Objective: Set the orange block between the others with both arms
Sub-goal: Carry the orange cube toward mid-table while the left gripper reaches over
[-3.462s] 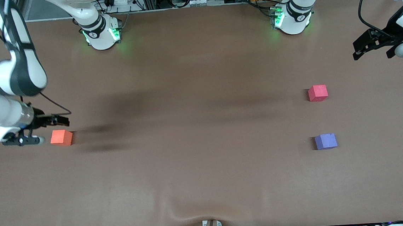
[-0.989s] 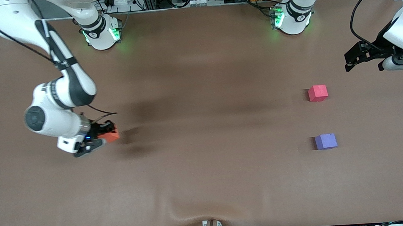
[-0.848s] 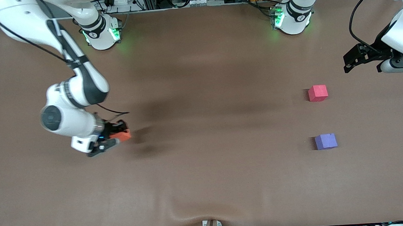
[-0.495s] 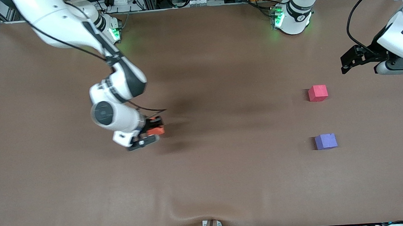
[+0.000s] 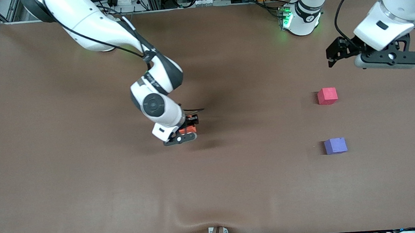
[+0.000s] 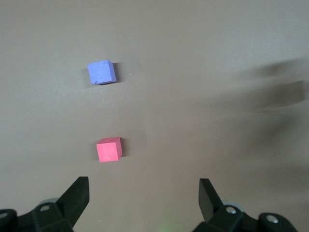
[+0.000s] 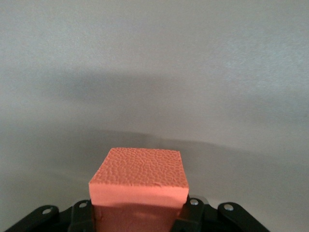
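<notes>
gripping the small matte orange foam cube (image 5: pixel 188 129), right gripper (image 5: pixel 189 127) hangs over mid-table in front view; left gripper (image 5: pixel 334 54) spread over the table's left-arm end. left wrist view: pinkish-red foam cube (image 6: pixel 108 149), purple foam cube (image 6: pixel 101 72) apart, fingers (image 6: pixel 77 195) wide. right wrist view: orange cube pinched.

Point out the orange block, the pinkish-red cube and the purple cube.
orange block (image 7: pixel 140 174): right wrist view, middle of its top face.
pinkish-red cube (image 5: pixel 327 95): front view, centre of the cube.
purple cube (image 5: pixel 335 146): front view, centre of the cube.
</notes>
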Controlling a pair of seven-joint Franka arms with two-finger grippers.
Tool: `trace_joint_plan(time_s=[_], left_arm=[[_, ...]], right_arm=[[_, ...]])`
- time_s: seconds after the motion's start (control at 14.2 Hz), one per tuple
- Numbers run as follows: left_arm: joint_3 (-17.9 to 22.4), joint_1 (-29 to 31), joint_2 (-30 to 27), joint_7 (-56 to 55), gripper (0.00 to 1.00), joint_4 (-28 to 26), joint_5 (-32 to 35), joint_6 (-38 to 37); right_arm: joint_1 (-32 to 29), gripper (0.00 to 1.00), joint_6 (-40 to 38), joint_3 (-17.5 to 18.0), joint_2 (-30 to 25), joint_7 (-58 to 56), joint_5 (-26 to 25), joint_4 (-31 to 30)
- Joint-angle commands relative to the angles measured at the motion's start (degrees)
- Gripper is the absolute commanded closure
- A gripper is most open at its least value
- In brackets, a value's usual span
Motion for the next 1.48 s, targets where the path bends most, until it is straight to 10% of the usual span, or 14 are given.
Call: trace_joint_plan(time_s=[0.0, 0.28, 0.35, 0.42, 0.49, 1.41], left_arm=[[-1.2, -0.4, 0.1, -0.4, 0.00, 1.0, 0.0, -1.2], [-4.1, -2.3, 3.2, -0.5, 0.00, 1.0, -0.9, -0.5], [-4.9, -2.5, 4.1, -0.5, 0.00, 1.2, -0.9, -0.5], [-5.7, -2.5, 5.4, -0.5, 0.00, 2.4, -0.9, 0.0], [-6.9, -2.8, 7.5, -0.5, 0.00, 3.8, -1.0, 0.8], [-8.2, -20.8, 27.9, -20.3, 0.00, 9.4, 0.3, 15.1]], right_arm=[[4.0, 0.77, -0.9, -1.8, 4.9, 6.2, -3.3, 5.9], [9.7, 0.66, -0.9, -6.4, 8.5, 8.4, -3.2, 9.8], [10.5, 0.49, -0.8, -7.0, 8.9, 9.0, -3.3, 9.9], [10.9, 0.09, -0.8, -7.4, 9.0, 9.1, -3.4, 9.9], [11.2, 0.00, -0.8, -7.7, 9.0, 9.2, -3.6, 9.9], [0.4, 0.00, -16.0, -7.6, -6.5, 4.1, -0.7, 7.9]])
